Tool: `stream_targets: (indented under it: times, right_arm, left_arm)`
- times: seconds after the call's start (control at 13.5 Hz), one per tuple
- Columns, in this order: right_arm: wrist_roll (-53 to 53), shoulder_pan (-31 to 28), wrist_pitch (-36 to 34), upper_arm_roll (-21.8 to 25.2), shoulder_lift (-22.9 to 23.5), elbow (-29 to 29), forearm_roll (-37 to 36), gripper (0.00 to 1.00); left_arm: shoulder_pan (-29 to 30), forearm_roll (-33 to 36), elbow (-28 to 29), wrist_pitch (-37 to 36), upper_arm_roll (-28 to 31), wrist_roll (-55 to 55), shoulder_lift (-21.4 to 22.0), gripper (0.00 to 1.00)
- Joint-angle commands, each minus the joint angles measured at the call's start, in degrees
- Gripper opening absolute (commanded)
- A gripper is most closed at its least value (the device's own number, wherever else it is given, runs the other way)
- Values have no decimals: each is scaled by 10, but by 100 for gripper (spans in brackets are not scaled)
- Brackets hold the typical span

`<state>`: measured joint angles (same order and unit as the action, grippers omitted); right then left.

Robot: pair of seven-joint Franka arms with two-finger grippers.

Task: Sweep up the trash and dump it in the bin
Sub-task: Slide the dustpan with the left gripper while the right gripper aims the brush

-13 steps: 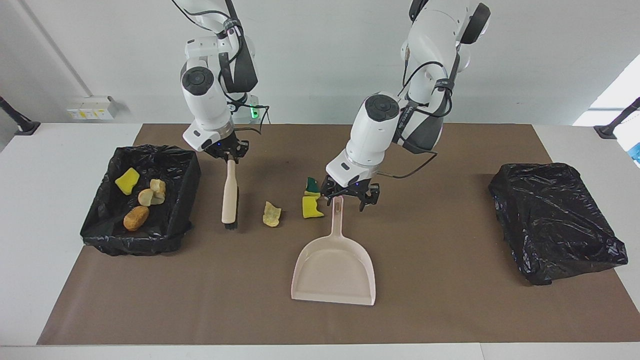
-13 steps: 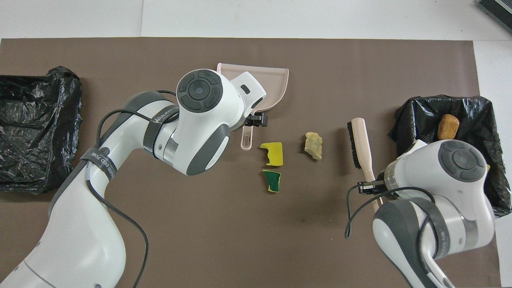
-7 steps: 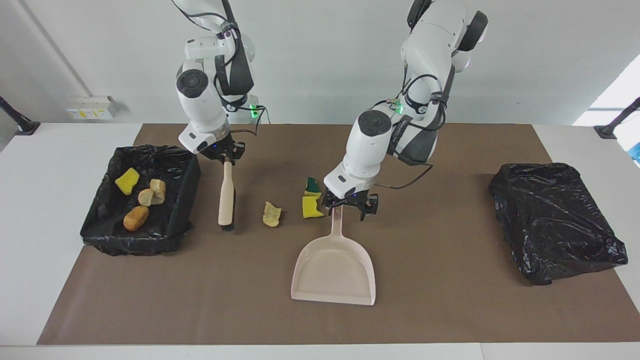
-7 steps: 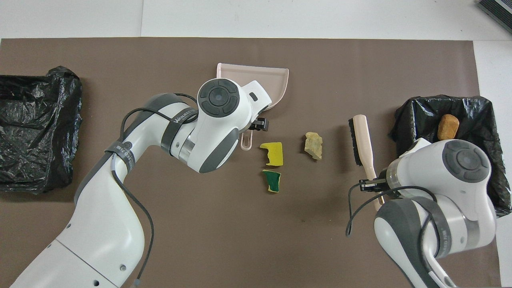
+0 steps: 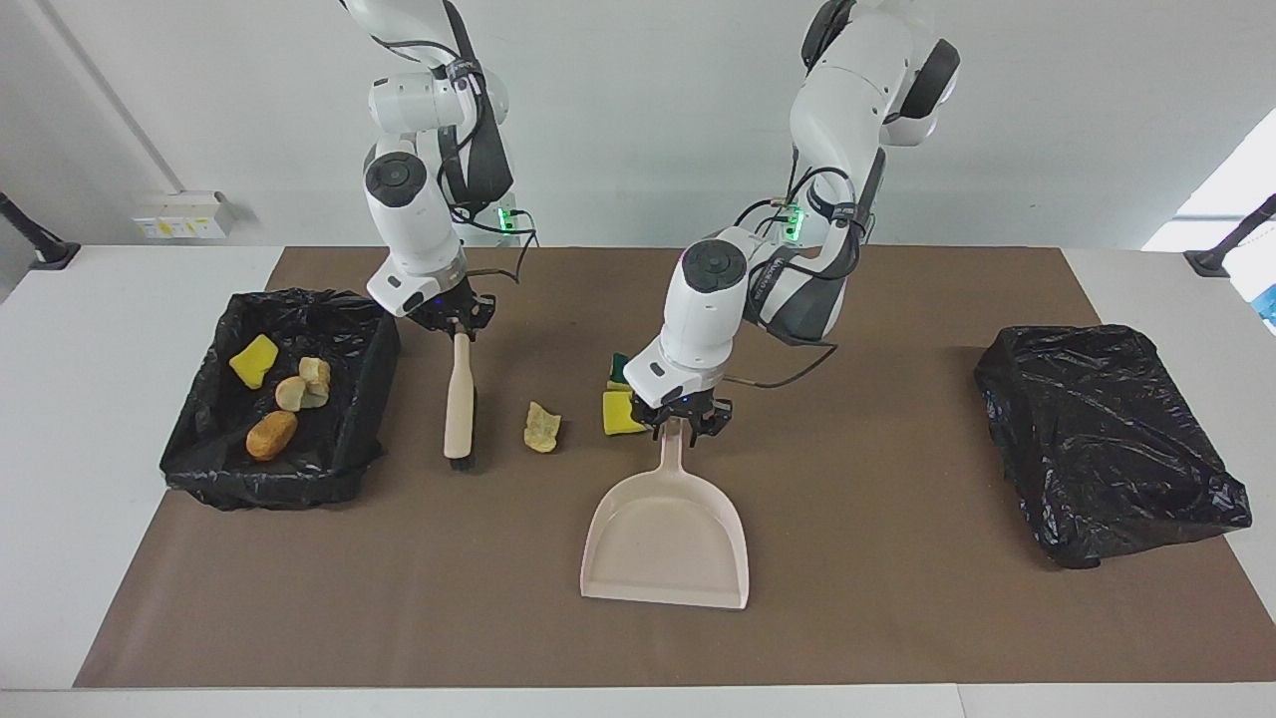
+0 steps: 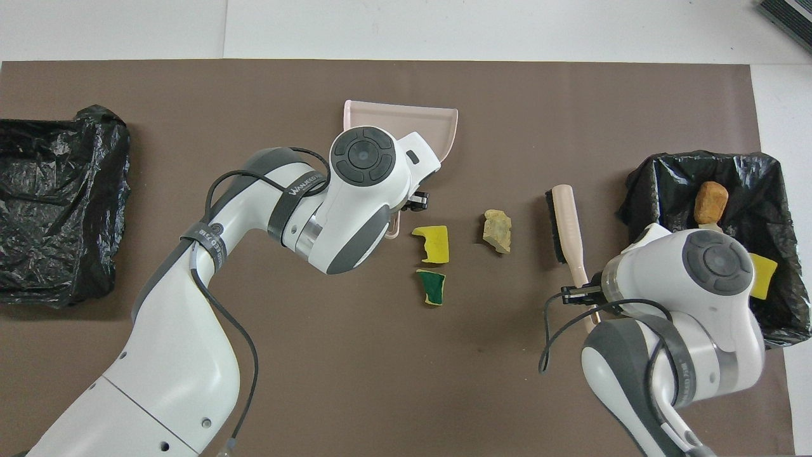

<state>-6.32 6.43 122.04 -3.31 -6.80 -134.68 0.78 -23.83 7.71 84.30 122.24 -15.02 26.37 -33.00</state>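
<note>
Two black-lined bins stood on the brown mat (image 5: pixel 877 598) covering the surface, one at each arm's end. The bin at the right arm's end (image 5: pixel 199 469) held four pieces of trash: a yellow sponge chunk (image 5: pixel 253 360), two pale beige lumps (image 5: pixel 302 385) and an orange-brown lump (image 5: pixel 271 435). The bin at the left arm's end (image 5: pixel 1107 439) showed only crumpled black plastic.

Three scraps lay loose on the mat between the brush and the dustpan's handle: a pale yellowish lump (image 5: pixel 541 427), a yellow sponge chunk on the mat (image 6: pixel 432 243) and a green-backed chunk (image 6: pixel 432 287) just nearer the robots.

There was one dustpan (image 5: pixel 666 543) and one brush (image 5: pixel 460 399). The left pincer (image 5: pixel 684 420) was closing on the dustpan's handle, the pan lying flat on the mat. The right pincer (image 5: pixel 458 317) was clamped on the end of the brush's handle, bristles down by the mat.

The facing view showed both pincers and all four pieces in the bin. In the overhead view the left arm hid the dustpan's handle, and the right arm covered the beige lumps; it showed the green-backed chunk whole, which the facing view half hid.
</note>
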Motion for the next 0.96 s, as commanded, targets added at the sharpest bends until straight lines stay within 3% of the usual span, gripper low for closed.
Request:
stream_targets:
  times: [0.0,0.3,0.52,0.89]
  right_arm:
    - [7,1,10,-3,-8,-8,-3,0]
    - [-1,9,10,-6,-8,-7,-3,0]
    - [-41,50,22,-6,-7,-20,2,0]
    - [-116,107,66,-6,24,-24,4,0]
  left_arm:
    - [-3,8,-7,-21,7,-1,9,0]
    - [33,3,-3,-73,8,-127,62,0]
    - [60,3,7,-143,8,-274,103,0]
    - [141,1,130,-224,8,-610,228,0]
